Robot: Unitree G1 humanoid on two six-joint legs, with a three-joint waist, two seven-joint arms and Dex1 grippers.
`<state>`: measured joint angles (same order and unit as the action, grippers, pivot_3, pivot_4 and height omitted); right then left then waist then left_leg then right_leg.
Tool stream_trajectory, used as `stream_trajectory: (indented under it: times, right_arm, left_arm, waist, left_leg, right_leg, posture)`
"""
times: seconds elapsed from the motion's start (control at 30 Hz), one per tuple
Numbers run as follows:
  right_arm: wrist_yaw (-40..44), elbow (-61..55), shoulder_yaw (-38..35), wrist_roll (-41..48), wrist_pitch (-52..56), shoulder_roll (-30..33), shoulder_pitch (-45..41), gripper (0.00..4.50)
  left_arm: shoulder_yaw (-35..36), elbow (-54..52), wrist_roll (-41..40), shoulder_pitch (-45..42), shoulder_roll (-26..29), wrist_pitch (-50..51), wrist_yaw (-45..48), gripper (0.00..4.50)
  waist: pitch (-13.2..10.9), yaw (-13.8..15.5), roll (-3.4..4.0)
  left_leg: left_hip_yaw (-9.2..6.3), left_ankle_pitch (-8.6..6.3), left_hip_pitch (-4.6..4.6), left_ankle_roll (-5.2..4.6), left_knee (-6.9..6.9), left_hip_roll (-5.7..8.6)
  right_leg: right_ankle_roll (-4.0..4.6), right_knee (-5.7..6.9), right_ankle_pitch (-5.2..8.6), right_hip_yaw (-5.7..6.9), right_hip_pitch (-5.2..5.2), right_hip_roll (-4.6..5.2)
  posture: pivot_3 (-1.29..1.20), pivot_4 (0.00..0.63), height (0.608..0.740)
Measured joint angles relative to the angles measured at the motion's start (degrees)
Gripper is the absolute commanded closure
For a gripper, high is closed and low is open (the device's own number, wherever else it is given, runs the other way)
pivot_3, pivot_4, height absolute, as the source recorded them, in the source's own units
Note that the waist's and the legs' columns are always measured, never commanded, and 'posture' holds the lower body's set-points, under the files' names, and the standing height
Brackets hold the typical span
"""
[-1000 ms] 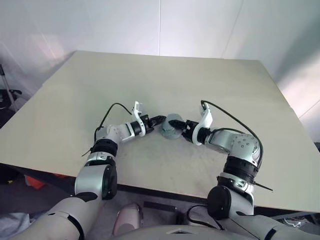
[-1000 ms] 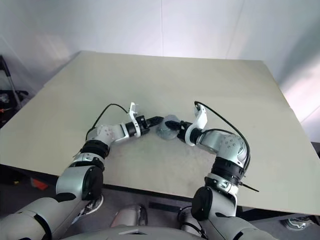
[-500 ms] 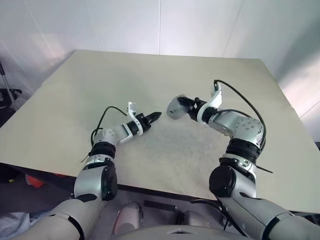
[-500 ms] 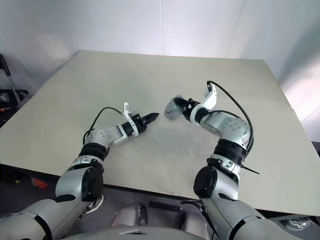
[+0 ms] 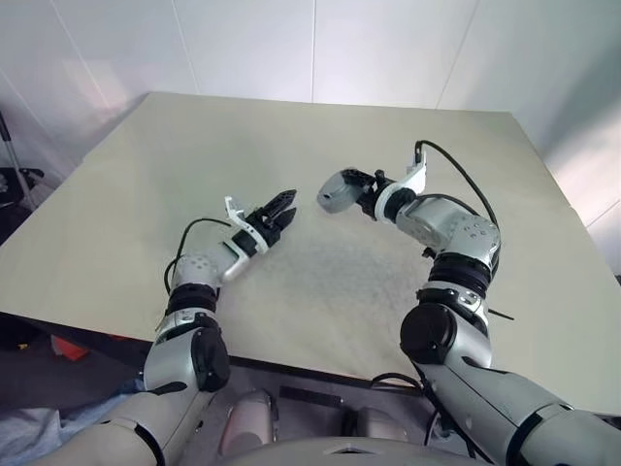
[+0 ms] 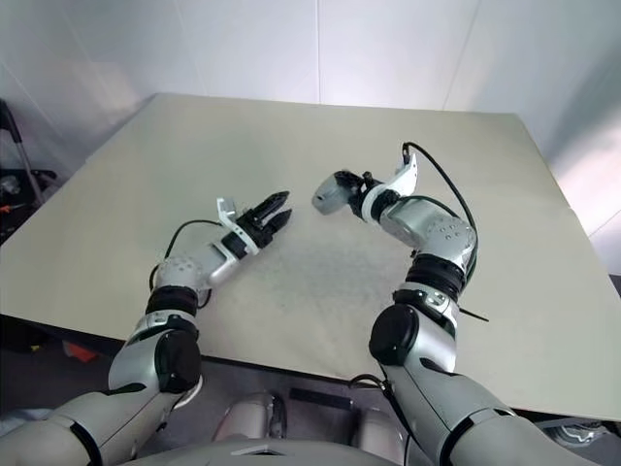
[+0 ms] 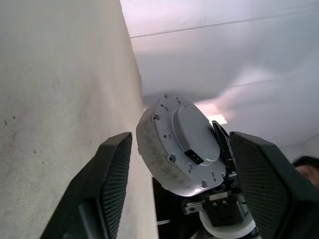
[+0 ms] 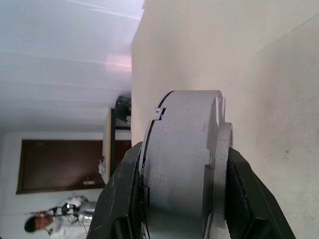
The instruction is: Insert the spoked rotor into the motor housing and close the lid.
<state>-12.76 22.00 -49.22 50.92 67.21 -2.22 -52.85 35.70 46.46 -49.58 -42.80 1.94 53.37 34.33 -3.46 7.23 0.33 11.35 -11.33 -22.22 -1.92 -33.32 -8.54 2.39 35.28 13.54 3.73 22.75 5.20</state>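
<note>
My right gripper (image 5: 355, 190) is shut on the motor housing (image 5: 333, 192), a short round grey drum held on its side above the table. In the right wrist view the housing (image 8: 184, 159) sits clamped between both black fingers (image 8: 121, 199), and a thin dark seam runs round it near one face. My left gripper (image 5: 281, 208) stands open a little to the left of the housing, apart from it. In the left wrist view its fingers (image 7: 107, 184) frame the housing's flat grey face (image 7: 182, 144). The spoked rotor is out of view. I cannot tell the lid apart from the housing's body.
The beige table (image 5: 291, 136) stretches wide behind and beside both arms. A black cable (image 5: 456, 170) loops off the right wrist. White walls stand behind the table. A person (image 8: 35, 225) shows far off in the right wrist view.
The right gripper has lifted the housing off the table, up and farther away. The left gripper has drawn back to the left and gone from shut to open.
</note>
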Motion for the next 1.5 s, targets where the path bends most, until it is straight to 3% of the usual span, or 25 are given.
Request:
stream_trajectory:
  times: [0.37,0.67,1.5]
  right_arm:
    - [-8.99,-0.95,-1.54,12.89,-4.51,-1.47,-3.12,2.2]
    - [-11.47,-2.67,3.22,17.42,-4.91,-1.3,-2.14,2.2]
    - [-11.64,-4.71,8.18,21.72,-8.48,2.91,-0.41,2.2]
  left_arm:
    - [5.8,3.54,-8.33,-1.49,-1.84,4.7,-1.45,1.29]
    - [7.17,5.21,-12.94,-5.81,-3.78,6.95,-1.63,1.29]
    - [7.26,21.08,-8.78,-16.04,-3.36,-2.96,4.56,1.29]
  waist:
    - [-0.03,-0.06,-0.03]
    - [-0.06,0.1,-0.07]
    - [-0.11,0.45,-0.14]
  left_leg:
    - [0.0,-0.08,0.0,0.18,-0.01,-0.02]
    - [-0.01,-0.08,-0.01,0.23,-0.03,-0.01]
    - [-0.08,-0.05,-0.08,0.28,-0.08,0.02]
  right_leg:
    - [-0.06,0.08,-0.03,0.0,0.04,-0.01]
    - [-0.1,0.1,-0.06,0.0,0.03,-0.01]
    - [-0.21,0.15,-0.11,0.02,0.07,-0.01]
  posture:
    - [0.0,0.0,0.74]
    - [0.0,0.0,0.74]
    - [0.0,0.0,0.74]
